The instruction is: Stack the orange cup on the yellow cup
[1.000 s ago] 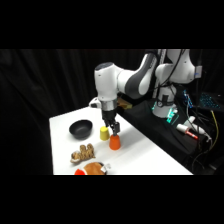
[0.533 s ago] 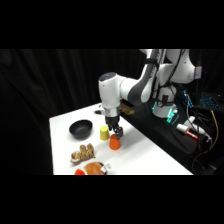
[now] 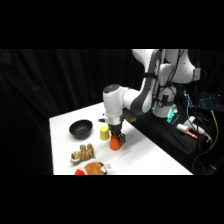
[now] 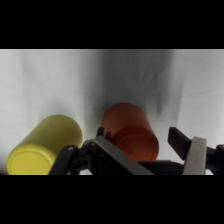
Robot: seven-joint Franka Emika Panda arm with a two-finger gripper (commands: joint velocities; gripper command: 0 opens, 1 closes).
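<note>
The orange cup [image 4: 131, 131] is orange-red, the yellow cup [image 4: 45, 146] pale yellow, the bowl [image 3: 80, 129] black, the worktop [image 3: 145, 155] white.

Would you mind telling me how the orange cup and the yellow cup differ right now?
The orange cup sits between the gripper fingers; the yellow cup stands free beside it. In the side view the orange cup lies nearer the table's front edge, the yellow nearer the black bowl. Both are small, tapered, standing on the table.

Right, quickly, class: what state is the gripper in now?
Gripper: open, its fingers either side of the orange cup, not yet closed on it.
</note>
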